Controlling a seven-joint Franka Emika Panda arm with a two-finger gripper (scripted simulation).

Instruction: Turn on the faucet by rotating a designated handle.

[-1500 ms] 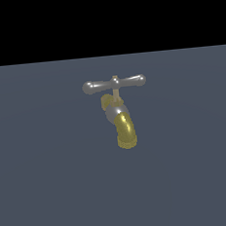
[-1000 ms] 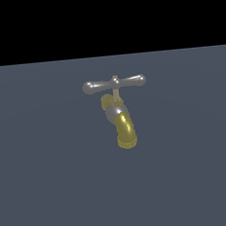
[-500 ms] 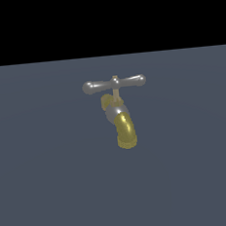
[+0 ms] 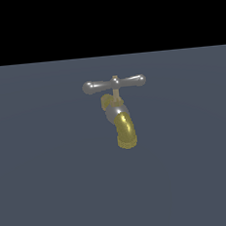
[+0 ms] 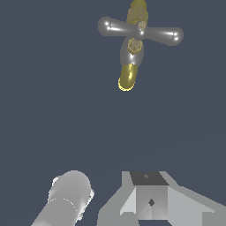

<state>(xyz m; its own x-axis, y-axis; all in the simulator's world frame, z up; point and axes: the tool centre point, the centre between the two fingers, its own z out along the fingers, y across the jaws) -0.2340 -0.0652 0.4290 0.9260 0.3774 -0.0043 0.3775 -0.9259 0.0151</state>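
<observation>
The jaws cannot be made out in either view, so whether they stand open or closed cannot be told; the wrist view shows only pale grey parts of the arm, well apart from the faucet [image 5: 132, 53]. In the exterior view the faucet [image 4: 119, 117] stands alone near the middle of the dark desk [image 4: 44, 190]. Its handle [image 4: 113, 83] lies level, ends at 3 and 9 o'clock, atop a thin stem. The spout [image 4: 125, 131] curves toward 5 o'clock.
</observation>
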